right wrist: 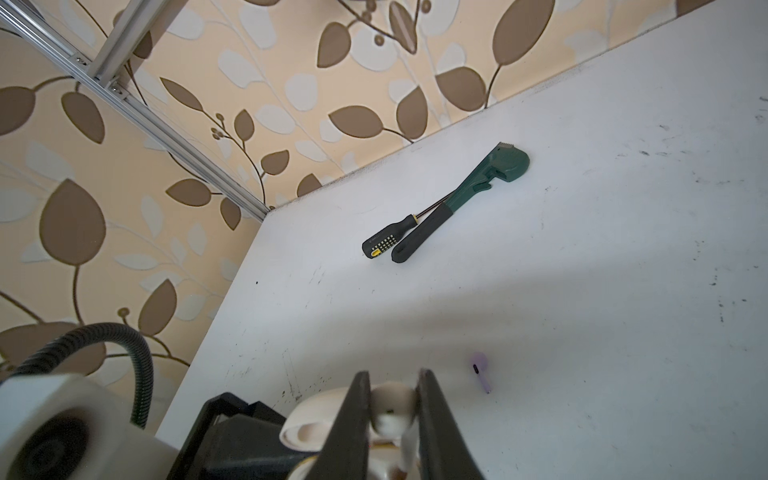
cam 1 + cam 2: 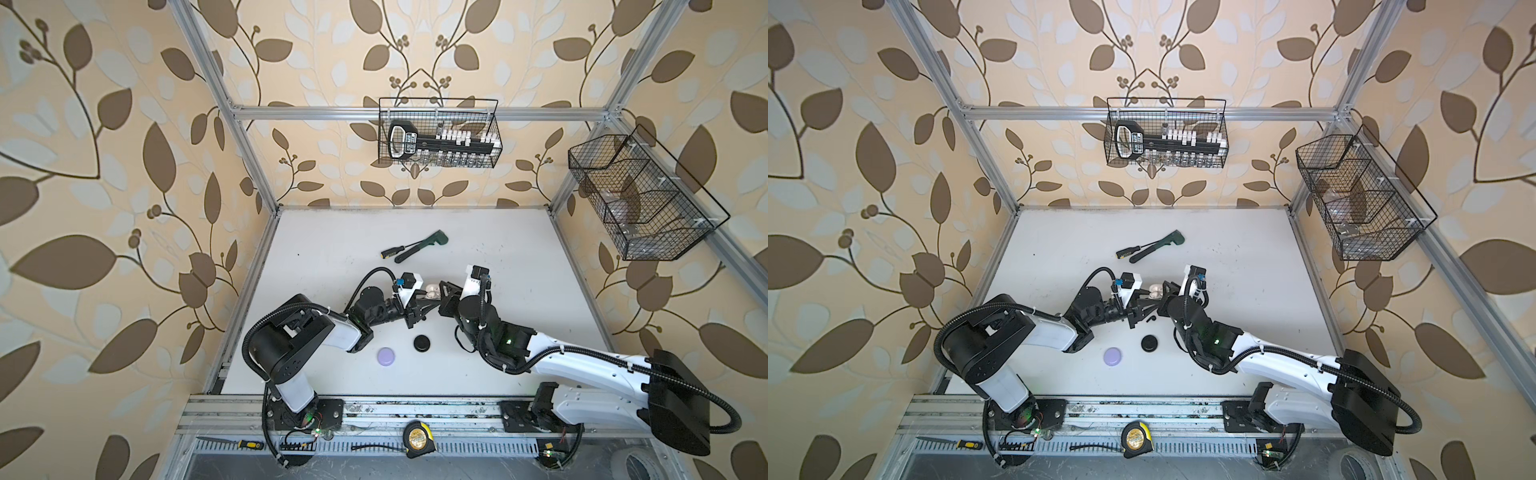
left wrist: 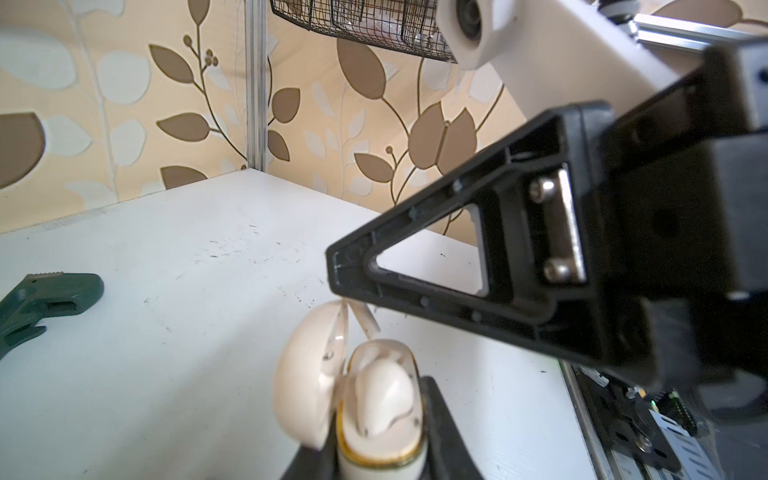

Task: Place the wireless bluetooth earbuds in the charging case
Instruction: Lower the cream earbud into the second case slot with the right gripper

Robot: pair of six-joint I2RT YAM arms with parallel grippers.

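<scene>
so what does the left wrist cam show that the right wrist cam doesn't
Left wrist only: the seated earbud inside the open cream case, the left gripper clamped on the case's base, and a hanging wire basket.
Right wrist only: the screwdriver, and a lilac earbud lying loose on the table.
Both: the cream case, the green wrench, and the cream earbud pinched in the right gripper above the case.
</scene>
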